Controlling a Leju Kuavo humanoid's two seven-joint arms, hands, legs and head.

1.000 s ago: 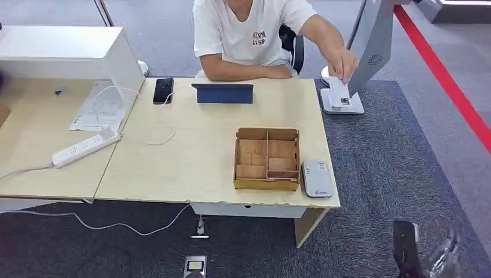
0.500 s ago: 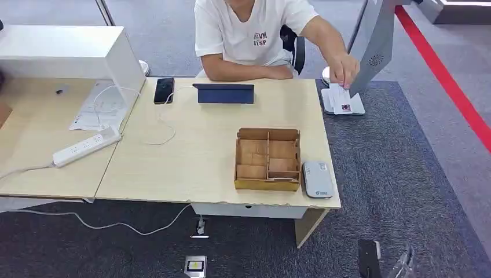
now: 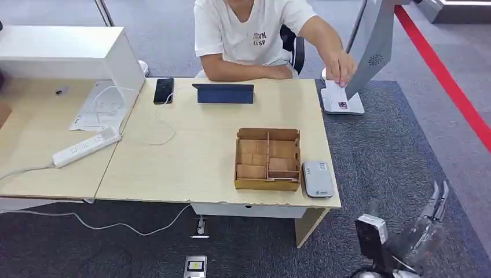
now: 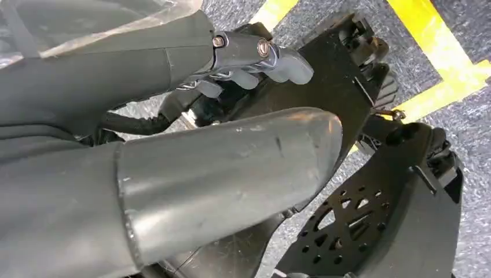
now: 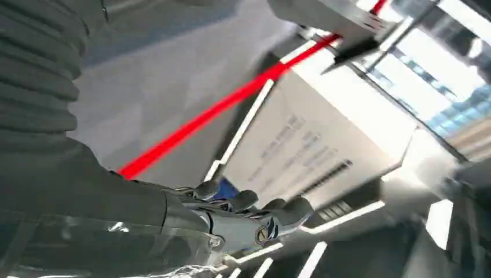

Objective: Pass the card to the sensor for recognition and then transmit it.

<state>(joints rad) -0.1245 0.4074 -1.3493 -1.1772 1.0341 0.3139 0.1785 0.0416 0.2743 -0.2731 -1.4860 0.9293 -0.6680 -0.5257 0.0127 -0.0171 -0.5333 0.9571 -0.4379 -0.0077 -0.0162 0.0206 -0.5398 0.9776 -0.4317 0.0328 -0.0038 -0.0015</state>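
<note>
A person in a white shirt sits behind the wooden table [image 3: 197, 156] and holds a white card [image 3: 337, 96] out past the table's far right corner. A grey card sensor [image 3: 318, 179] lies at the table's near right corner. My right hand [image 3: 427, 227], wrapped in clear plastic, is raised low at the right over the carpet, well short of the card; in the right wrist view my right hand [image 5: 246, 215] has its fingers stretched out and holds nothing. My left hand [image 4: 226, 121] hangs by my body, thumb and fingers apart, with nothing in it.
A wooden divided box [image 3: 267, 158] stands beside the sensor. A folded tablet [image 3: 223, 93], a phone [image 3: 163, 90], a cable and a power strip [image 3: 85, 146] lie farther left. A grey stand [image 3: 370, 52] rises right of the table. A white cabinet [image 3: 69, 52] stands at the left.
My right arm has risen at the lower right, its fingers now pointing up. The person's hand has shifted the card slightly beside the stand.
</note>
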